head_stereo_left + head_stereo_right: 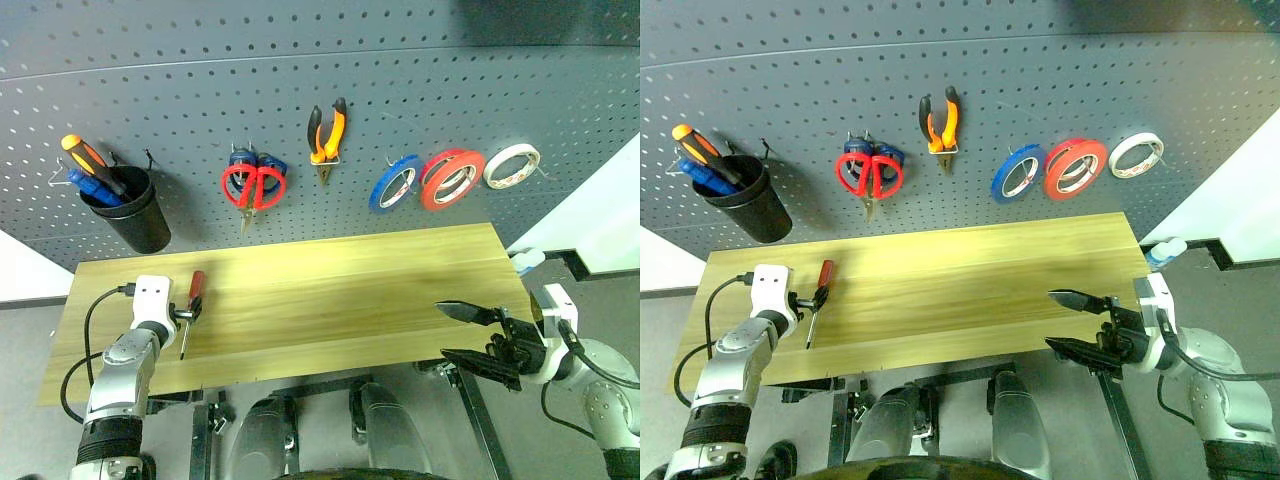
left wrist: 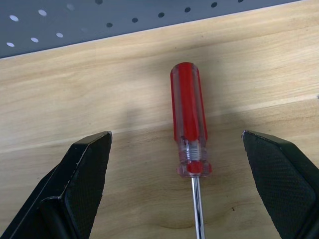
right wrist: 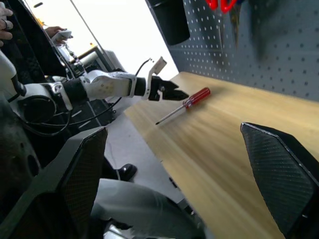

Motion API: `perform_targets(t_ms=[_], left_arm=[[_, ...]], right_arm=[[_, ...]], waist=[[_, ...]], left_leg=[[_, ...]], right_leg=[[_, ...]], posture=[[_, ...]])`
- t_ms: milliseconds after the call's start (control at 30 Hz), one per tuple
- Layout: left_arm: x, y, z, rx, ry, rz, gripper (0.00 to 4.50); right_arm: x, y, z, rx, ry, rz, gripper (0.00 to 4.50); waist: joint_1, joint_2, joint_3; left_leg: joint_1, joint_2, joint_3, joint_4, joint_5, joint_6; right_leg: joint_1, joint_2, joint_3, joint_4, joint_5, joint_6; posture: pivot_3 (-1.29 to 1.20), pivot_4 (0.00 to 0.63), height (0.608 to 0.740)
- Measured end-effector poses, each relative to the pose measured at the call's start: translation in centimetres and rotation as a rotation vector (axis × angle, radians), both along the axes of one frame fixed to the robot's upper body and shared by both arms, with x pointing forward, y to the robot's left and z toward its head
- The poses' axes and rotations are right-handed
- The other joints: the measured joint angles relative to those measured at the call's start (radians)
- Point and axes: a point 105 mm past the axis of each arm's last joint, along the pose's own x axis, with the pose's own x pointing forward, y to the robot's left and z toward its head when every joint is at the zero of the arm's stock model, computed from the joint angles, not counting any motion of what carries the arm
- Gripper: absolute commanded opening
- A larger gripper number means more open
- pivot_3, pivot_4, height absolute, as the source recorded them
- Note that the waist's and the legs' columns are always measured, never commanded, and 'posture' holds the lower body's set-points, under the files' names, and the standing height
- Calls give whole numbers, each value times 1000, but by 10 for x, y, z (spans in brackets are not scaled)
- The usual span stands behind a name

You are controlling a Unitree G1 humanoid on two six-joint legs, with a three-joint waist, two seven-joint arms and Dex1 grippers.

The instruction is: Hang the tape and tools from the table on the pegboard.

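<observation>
Screwdriver (image 1: 194, 301) with the red handle lies flat near the left end of the bench (image 1: 330, 290), handle toward the pegboard (image 1: 330, 90) and steel shaft pointing at the near edge. The left tool (image 2: 189, 189) hovers right over it, tilted forward and down, its two black fingers (image 2: 79, 189) spread wide on either side of the handle's lower end without touching it. The left forearm reaches in from the near left corner. On the pegboard hang the red-handled scissors (image 1: 254, 186), the pliers (image 1: 327, 135) and the red-orange tape (image 1: 452, 179), with a blue roll (image 1: 394, 183) just beside it and a whitish roll (image 1: 511, 165) further right. The right tool (image 1: 468, 338) is held off the bench's near right corner, pointing leftward and level, jaws wide apart and empty.
</observation>
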Motion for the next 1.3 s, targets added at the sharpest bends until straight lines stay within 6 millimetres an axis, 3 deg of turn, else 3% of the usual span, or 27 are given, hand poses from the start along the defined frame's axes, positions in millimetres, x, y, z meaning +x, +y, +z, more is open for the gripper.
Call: perform_targets(t_ms=[200, 333, 433, 733, 933, 1167, 1300], left_arm=[[6, -4, -9, -2, 42, -24, 4386], [8, -7, -16, -1, 63, -41, 4386], [10, -9, -15, 1, 55, -53, 3886], [9, -3, -16, 26, 63, -9, 865], [3, -2, -17, 35, 60, -4, 806], [-4, -17, -17, 23, 47, -66, 806], [-6, -22, -7, 49, 1, -91, 806]], right_arm=[[-7, -1, 3, -11, 12, -8, 4500], [-11, -3, 5, -10, 24, -15, 4500], [-11, -3, 4, -9, 35, -21, 4500], [-10, -4, 6, -10, 28, -19, 4500], [-4, -5, 9, -8, 7, -22, 4500], [5, -9, 9, 11, -21, -23, 4500], [10, -10, 9, 23, -28, -23, 4500]], waist=[[-4, -2, 23], [-6, -3, 26], [-6, -2, 29], [-7, 1, 37], [-6, 2, 37], [-5, 2, 38], [-5, 1, 37]], left_leg=[[-2, 0, 0, -1, 0, 0], [-14, 0, 0, -1, 1, 1], [-15, 0, 0, -1, 1, 1], [-14, 0, 1, -1, 1, 1], [-15, 0, 1, -1, 1, 1], [-16, 0, 1, -1, 0, 0], [-17, 0, 1, -1, 0, 0]], right_leg=[[-2, 0, 0, -1, 0, 0], [-15, 0, -1, 0, 0, 0], [-16, -1, -1, 0, 0, 0], [-16, -1, -1, 0, 0, 0], [-16, -1, -1, 0, 0, 0], [-17, -1, -2, -1, 0, 0], [-17, -1, -2, -1, 1, 0]], posture=[[-172, 289, 740], [-178, 297, 740], [-182, 302, 740], [-170, 299, 740], [-162, 285, 740], [-146, 257, 740], [-141, 239, 740]])
